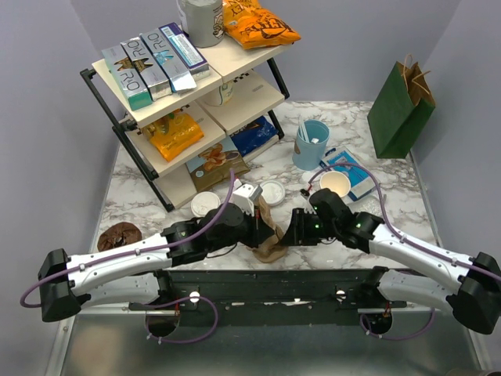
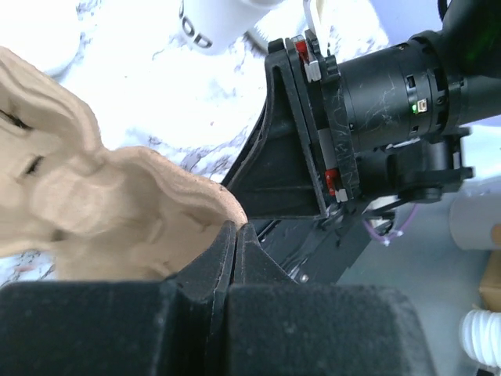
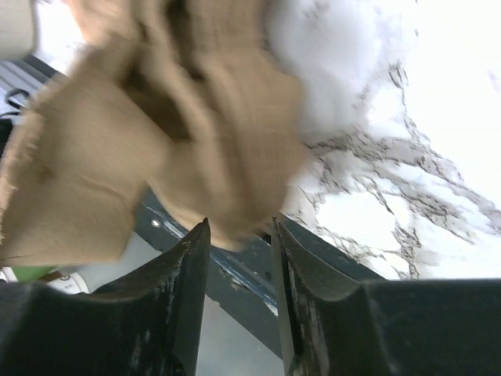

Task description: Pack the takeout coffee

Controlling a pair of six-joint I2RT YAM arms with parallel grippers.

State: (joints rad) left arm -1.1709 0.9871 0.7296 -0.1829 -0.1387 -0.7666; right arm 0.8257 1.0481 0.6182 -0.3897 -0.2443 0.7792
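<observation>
The left gripper (image 2: 236,231) is pressed together on the rim of the moulded pulp cup carrier (image 2: 117,204), holding it tilted up over the near edge of the marble table (image 1: 395,205); the right gripper (image 3: 239,229) faces it with fingers spread, the carrier's blurred edge just ahead of their tips. The takeout coffee (image 1: 272,192) stands open on the table behind the right gripper; neither gripper touches it.

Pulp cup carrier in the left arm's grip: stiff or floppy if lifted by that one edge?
Probably light and fairly stiff: the pulp cup carrier holds its moulded shape while pinched at one rim by the left fingers. The thin wall could flex or tear under a hard squeeze. Its rough fibre surface looks unlikely to slip.
</observation>
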